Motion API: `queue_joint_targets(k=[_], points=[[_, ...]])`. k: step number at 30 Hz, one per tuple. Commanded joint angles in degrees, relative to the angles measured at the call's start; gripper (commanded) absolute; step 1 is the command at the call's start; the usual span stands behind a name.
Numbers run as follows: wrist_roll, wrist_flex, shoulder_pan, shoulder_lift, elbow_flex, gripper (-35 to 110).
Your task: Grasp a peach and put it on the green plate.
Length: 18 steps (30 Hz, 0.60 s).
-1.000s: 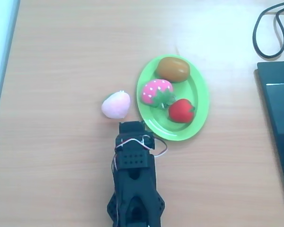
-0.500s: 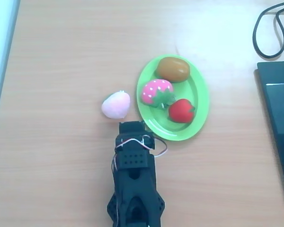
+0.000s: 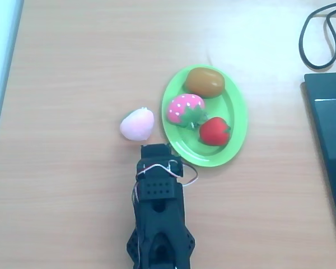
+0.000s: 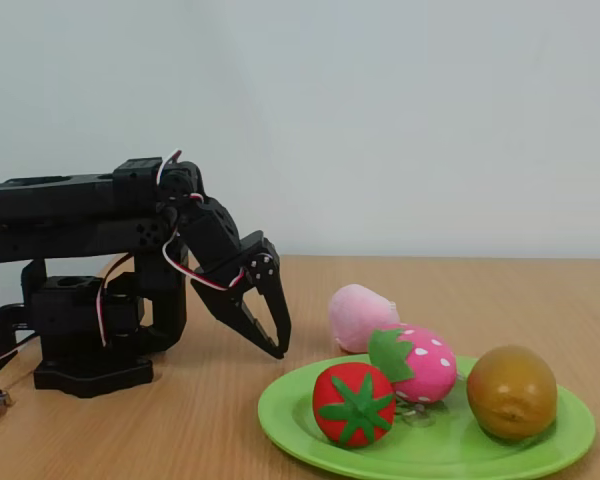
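The peach (image 3: 137, 124) lies on the table (image 3: 73, 84) just off the green plate (image 3: 235, 134) at the plate's nine o'clock in the overhead view, its long axis running from seven to one o'clock, tip toward one. The gripper (image 4: 276, 345) hangs just above the table at the peach's six o'clock, apart from it; the fixed view shows its fingers together, closed on nothing. That view also shows the peach (image 4: 358, 316) behind the strawberry (image 4: 414, 362), beside the tomato (image 4: 355, 403) and the kiwi (image 4: 511, 392).
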Motion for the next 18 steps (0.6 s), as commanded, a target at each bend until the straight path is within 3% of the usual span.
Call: queue_joint_targets(k=[1, 18], points=[[-0.62, 0.44, -0.35, 0.18, 0.00, -8], [-2.72, -3.60, 0.00, -2.02, -6.15, -8]])
